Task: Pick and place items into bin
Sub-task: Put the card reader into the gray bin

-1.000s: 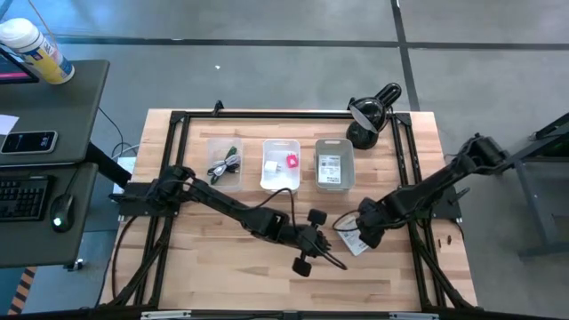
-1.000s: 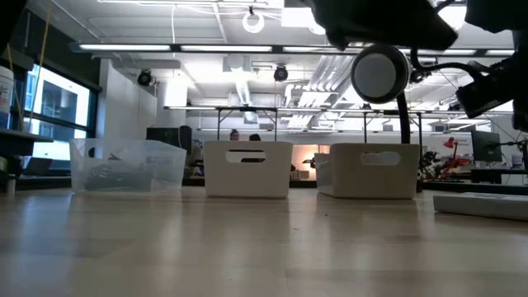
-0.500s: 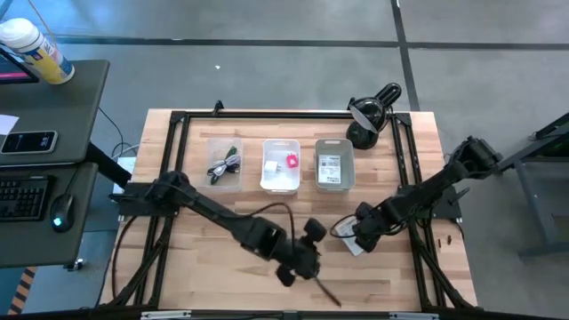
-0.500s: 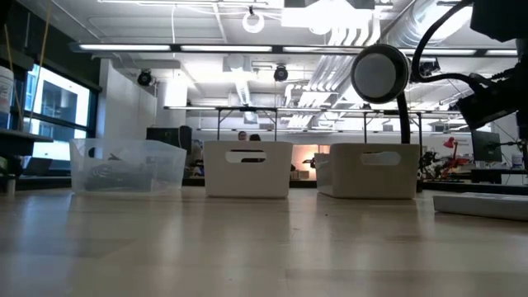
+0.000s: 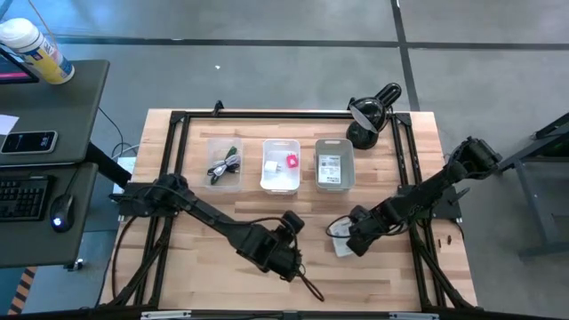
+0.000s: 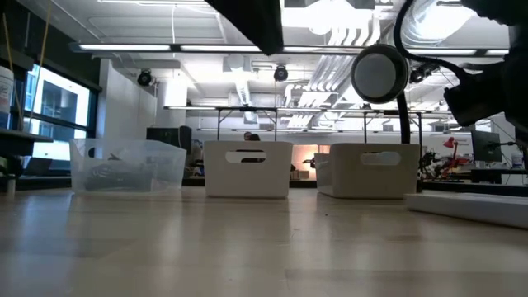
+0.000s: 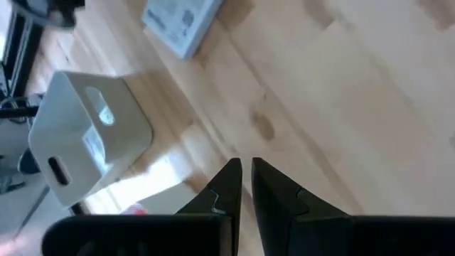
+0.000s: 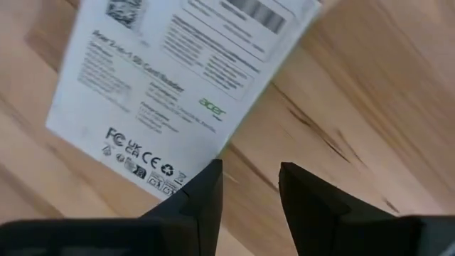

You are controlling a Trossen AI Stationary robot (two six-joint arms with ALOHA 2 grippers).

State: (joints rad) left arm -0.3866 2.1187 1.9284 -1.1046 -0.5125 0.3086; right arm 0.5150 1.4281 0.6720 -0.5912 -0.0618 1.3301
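A white printed packet (image 5: 341, 242) lies flat on the wood at the table's right middle, also seen in the right wrist view (image 8: 185, 78) and the low view (image 6: 470, 206). My right gripper (image 8: 249, 178) stands open over its edge, pointing steeply down. My left gripper (image 7: 245, 178) is shut and empty, tipped down above the bare wood near the front middle (image 5: 308, 286). At the back stand a clear bin (image 5: 224, 165) with a cable and green pen, a white bin (image 5: 281, 165) with a pink piece and white cube, and a third bin (image 5: 334, 165) holding a printed card. My right gripper comes from above, pointing steeply down. One finger (image 8: 202, 192) stands at the packet's edge (image 8: 207, 153), the other (image 8: 302, 192) over bare wood beside it. The packet lies flat on the table. Whether the finger presses on the edge cannot be told.
A black lamp-like object (image 5: 369, 116) stands at the back right corner, its round head (image 6: 379, 73) showing in the low view. Black frame rails (image 5: 173, 178) run along the table's sides. Bare wood lies between the bins and the front edge.
My left gripper has swung toward the table's near edge and left, risen, rolled, and tipped from nearly level to pointing down, staying shut. My right gripper has edged toward the table's left, and the packet has slid a little leftward with it.
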